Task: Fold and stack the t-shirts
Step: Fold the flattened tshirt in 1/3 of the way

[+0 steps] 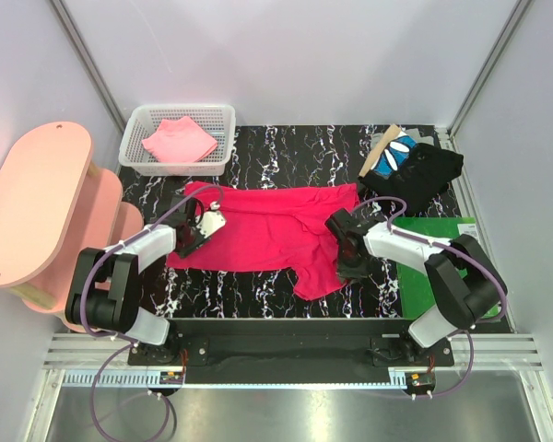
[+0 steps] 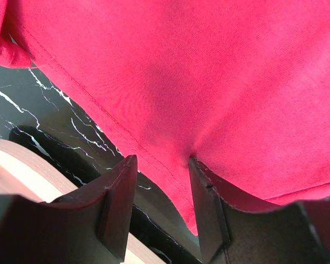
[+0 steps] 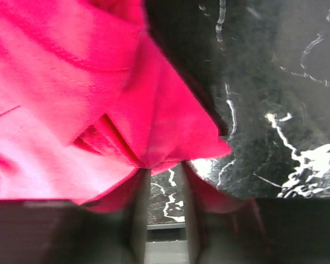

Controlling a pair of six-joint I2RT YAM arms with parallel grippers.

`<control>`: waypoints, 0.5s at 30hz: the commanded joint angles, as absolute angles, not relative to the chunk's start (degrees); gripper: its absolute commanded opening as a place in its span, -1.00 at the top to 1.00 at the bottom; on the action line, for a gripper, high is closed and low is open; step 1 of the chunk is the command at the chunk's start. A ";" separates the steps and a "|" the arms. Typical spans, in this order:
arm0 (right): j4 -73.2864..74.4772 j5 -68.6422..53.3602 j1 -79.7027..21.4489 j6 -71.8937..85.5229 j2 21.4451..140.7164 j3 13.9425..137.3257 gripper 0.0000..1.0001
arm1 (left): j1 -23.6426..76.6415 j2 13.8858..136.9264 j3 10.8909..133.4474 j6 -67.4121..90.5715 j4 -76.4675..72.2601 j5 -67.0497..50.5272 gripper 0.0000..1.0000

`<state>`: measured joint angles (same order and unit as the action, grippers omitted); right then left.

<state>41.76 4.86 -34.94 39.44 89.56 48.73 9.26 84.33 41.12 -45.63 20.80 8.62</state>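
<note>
The crimson t-shirt lies spread on the desk, unfolded; the step looks like seizing its ends for a first fold; the left hand, at its nine o'clock edge, stands half open astride the hem, gripping nothing; the right hand, at three o'clock, sits narrow against bunched cloth, pinched or not I cannot tell; next, both need firm grips before lifting.

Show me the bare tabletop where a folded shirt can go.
Bare table: the far strip between basket and dark shirt pile, beyond the red shirt; the near strip between that shirt and the table edge. The green mat is partly free. Crowded: the red shirt's ends, at the left gripper and right gripper.
</note>
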 commanded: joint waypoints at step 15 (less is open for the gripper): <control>61.42 14.41 -35.42 44.73 78.85 54.13 1.00 | 6.59 81.56 38.76 -48.95 21.09 8.70 0.08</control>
